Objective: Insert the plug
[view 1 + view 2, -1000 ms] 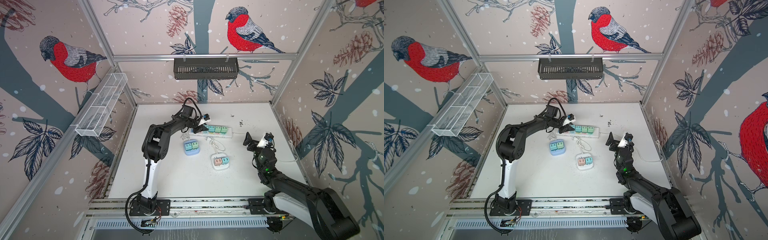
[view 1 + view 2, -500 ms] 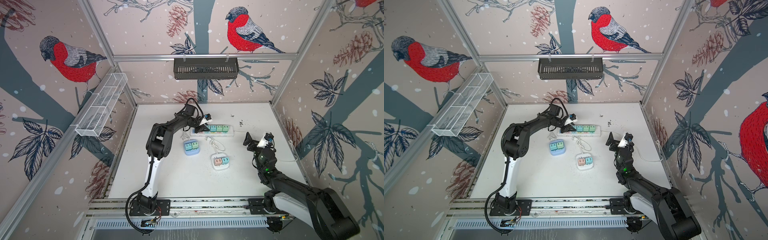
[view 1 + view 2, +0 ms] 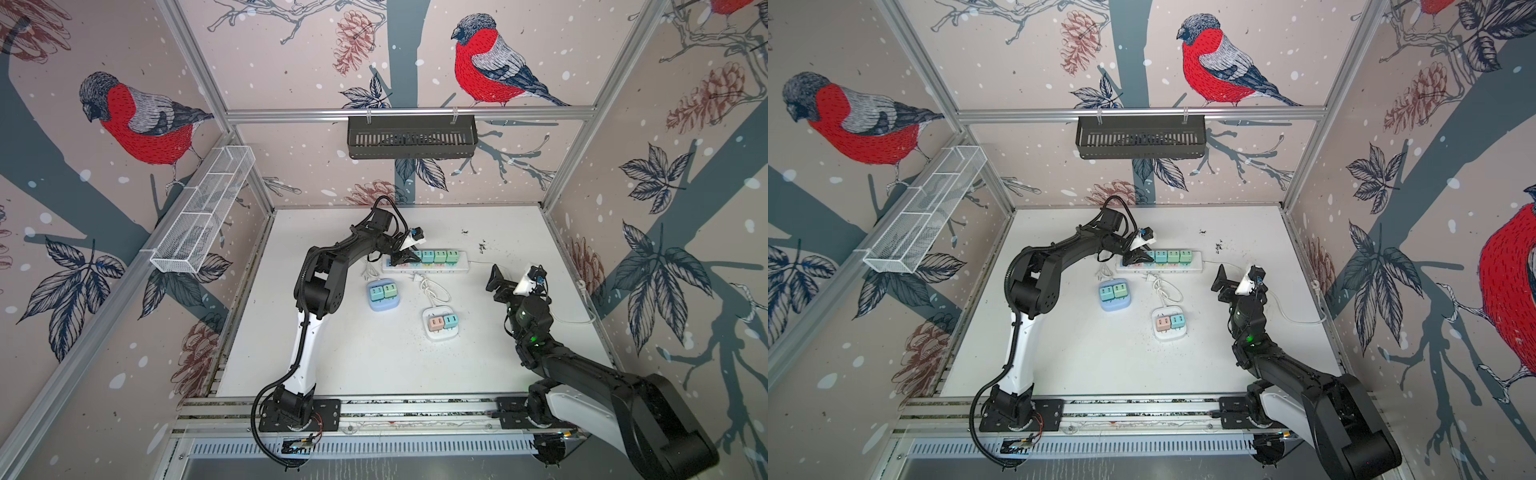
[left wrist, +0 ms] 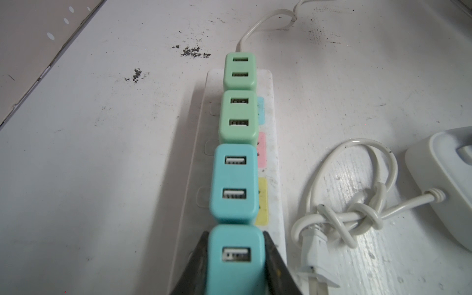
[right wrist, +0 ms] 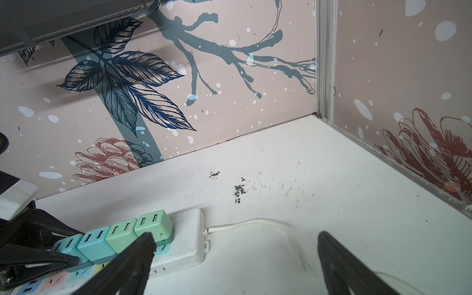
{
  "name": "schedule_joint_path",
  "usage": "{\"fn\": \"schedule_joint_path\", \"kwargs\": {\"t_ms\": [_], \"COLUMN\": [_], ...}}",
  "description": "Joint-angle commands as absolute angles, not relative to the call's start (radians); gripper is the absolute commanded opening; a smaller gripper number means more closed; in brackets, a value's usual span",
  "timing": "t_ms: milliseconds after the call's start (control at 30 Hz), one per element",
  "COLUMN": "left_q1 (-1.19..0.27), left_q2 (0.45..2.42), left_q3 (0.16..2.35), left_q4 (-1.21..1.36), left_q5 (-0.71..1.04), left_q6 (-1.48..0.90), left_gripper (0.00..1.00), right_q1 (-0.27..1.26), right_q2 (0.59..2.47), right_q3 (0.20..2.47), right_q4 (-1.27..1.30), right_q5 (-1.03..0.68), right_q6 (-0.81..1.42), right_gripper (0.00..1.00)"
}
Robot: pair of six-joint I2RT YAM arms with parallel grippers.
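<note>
A white power strip (image 3: 440, 269) (image 3: 1173, 269) lies at the back middle of the table in both top views. A row of green and blue plugs stands in it (image 4: 240, 74). My left gripper (image 3: 404, 258) (image 3: 1137, 259) (image 4: 235, 236) is at the strip's left end, shut on a blue plug (image 4: 235, 258) (image 5: 63, 245). That plug stands in line with the row, touching its blue neighbour (image 4: 233, 184). Whether its prongs are fully in is hidden. My right gripper (image 3: 510, 277) (image 5: 235, 236) hangs open and empty above the table, right of the strip.
A blue hub (image 3: 382, 306) holding two plugs and a white hub (image 3: 440, 336) holding a pink and a blue plug sit in front of the strip. A knotted white cable (image 4: 357, 217) lies between them. The strip's cord (image 5: 255, 222) runs right. Baskets hang on the walls.
The left arm's elbow has shifted slightly right while its gripper stays at the strip's left end with the plug. The right arm has not moved.
</note>
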State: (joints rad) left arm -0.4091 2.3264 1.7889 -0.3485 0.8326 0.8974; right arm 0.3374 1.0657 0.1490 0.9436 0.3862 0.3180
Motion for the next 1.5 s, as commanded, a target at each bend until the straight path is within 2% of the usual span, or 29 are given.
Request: {"fn": "schedule_joint_path", "kwargs": {"t_ms": [0, 133, 367, 400, 433, 467, 500, 700, 833, 1100, 1167, 1333, 1467], "left_q1": [-0.427, -0.443, -0.441, -0.439, -0.435, -0.431, -0.429, -0.427, -0.42, -0.389, -0.382, -0.375, -0.335], "left_q2": [2.345, 2.373, 2.388, 2.379, 2.363, 2.349, 2.339, 2.228, 2.058, 1.693, 1.6, 1.391, 1.225], "left_q3": [1.794, 1.829, 1.871, 1.858, 1.837, 1.821, 1.814, 1.736, 1.564, 1.138, 1.017, 0.794, 0.595], "left_q4": [-0.414, -0.443, -0.479, -0.45, -0.396, -0.352, -0.316, -0.137, 0.042, 0.448, 0.544, 0.551, 0.602], "left_q5": [0.751, 0.697, 0.716, 0.715, 0.719, 0.726, 0.727, 0.617, 0.627, 0.45, 0.348, 0.013, -0.11], "left_q6": [0.91, 0.907, 0.91, 0.888, 0.839, 0.793, 0.758, 0.572, 0.499, 0.247, 0.203, 0.082, 0.023], "left_gripper": [0.0, 0.0, 0.0, 0.11, 0.36, 0.83, 0.99, 0.99, 0.99, 0.99, 0.99, 0.99, 0.99], "right_q1": [0.337, 0.337, 0.337, 0.337, 0.337, 0.337, 0.337, 0.335, 0.333, 0.302, 0.297, 0.285, 0.279], "right_q2": [1.066, 1.068, 1.068, 1.068, 1.069, 1.069, 1.069, 1.083, 1.103, 1.094, 1.092, 1.098, 1.078], "right_q3": [0.15, 0.15, 0.15, 0.151, 0.15, 0.151, 0.15, 0.153, 0.163, 0.15, 0.142, 0.13, 0.111], "right_q4": [0.975, 0.975, 0.974, 0.976, 0.974, 0.974, 0.975, 0.992, 0.997, 1.014, 1.028, 1.068, 1.081], "right_q5": [0.379, 0.377, 0.377, 0.377, 0.377, 0.377, 0.377, 0.38, 0.382, 0.366, 0.362, 0.373, 0.362], "right_q6": [0.331, 0.332, 0.332, 0.331, 0.331, 0.333, 0.333, 0.334, 0.331, 0.36, 0.361, 0.369, 0.373], "right_gripper": [0.99, 0.99, 0.99, 0.99, 0.99, 0.99, 0.99, 0.99, 0.99, 1.0, 1.0, 1.0, 1.0]}}
